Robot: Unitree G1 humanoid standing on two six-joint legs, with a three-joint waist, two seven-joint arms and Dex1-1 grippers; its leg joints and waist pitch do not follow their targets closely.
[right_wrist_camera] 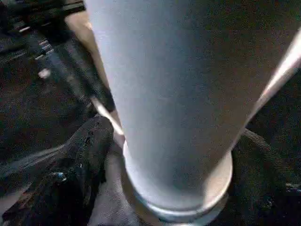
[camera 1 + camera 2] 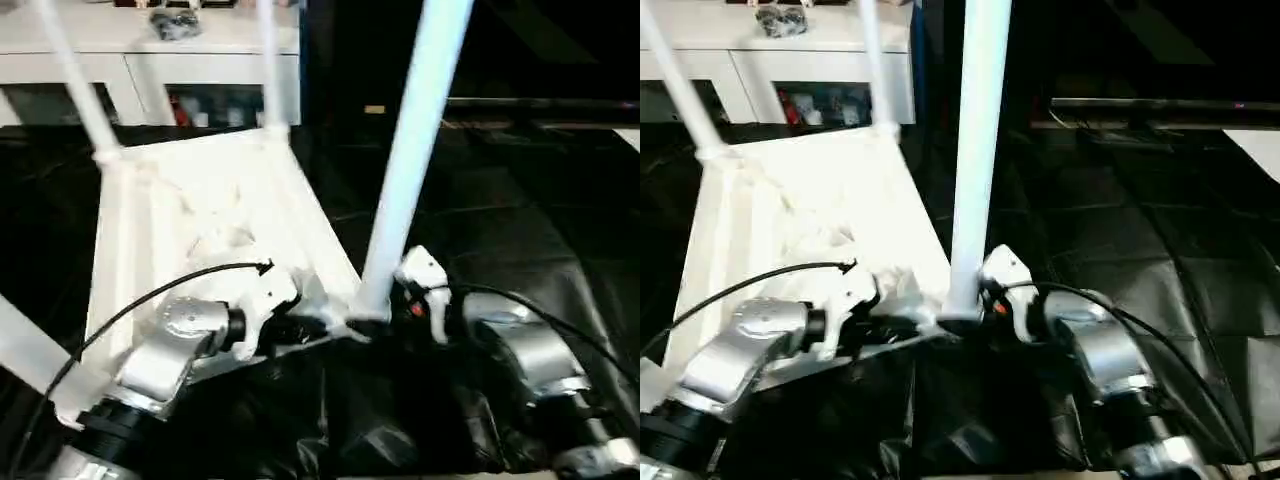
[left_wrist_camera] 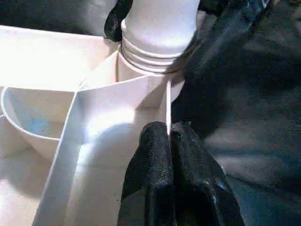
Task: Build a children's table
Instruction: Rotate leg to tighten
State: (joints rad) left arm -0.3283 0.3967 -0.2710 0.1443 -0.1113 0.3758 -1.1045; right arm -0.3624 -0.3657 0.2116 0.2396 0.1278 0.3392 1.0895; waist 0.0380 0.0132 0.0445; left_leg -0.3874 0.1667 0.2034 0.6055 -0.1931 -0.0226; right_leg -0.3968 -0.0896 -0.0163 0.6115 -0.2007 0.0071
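The table (image 2: 200, 230) lies upside down on black sheeting (image 2: 500, 250), legs pointing up. The left gripper (image 3: 169, 136) is pinched closed on a thin rib beside the near corner socket. The right gripper (image 1: 164, 197) straddles the base of the near leg (image 2: 415, 150) (fingers either side); whether they press it, I cannot tell.

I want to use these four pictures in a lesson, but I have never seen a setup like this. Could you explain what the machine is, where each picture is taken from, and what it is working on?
This is a two-armed humanoid robot. The two wide pictures come from cameras on its head, looking down over its silver forearms; the two close-ups come from cameras on its wrists.

On black sheeting lies a white children's table, upside down, legs pointing up. The left gripper has its jaws shut on a thin rib of the tabletop's underside. The right gripper sits around the base of the nearest leg, which stands in a corner socket; whether it grips is unclear. Behind stands a white cabinet.
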